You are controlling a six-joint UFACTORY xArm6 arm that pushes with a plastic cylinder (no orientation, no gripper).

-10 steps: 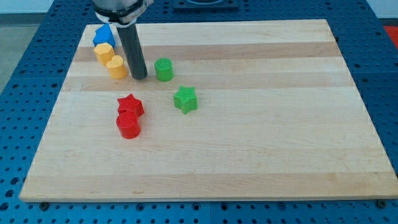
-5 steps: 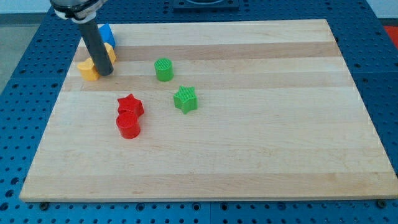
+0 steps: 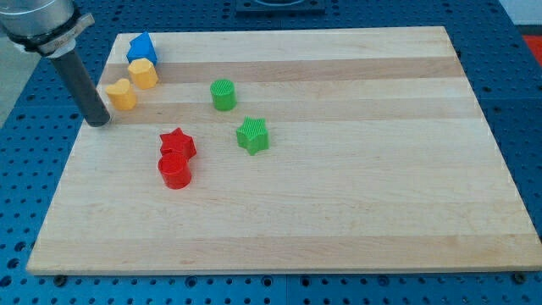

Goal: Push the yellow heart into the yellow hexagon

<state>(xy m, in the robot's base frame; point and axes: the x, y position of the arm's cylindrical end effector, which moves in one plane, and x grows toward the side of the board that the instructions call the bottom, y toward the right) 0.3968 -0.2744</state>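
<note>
My tip (image 3: 99, 121) sits near the surface's (image 3: 339, 212) left edge, just left of the yellow heart (image 3: 122, 95); no gripper here. The heart lies beside the yellow hexagon (image 3: 143, 74), apart, below the blue block (image 3: 141, 47).

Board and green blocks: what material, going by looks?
Board: looks like pale wood, matte; lengthwise strips and grain show. Green cylinder and green star: likely plastic, possibly 3D-printed; fine ridged lines on top, matte colour. Can't confirm from the picture.
</note>
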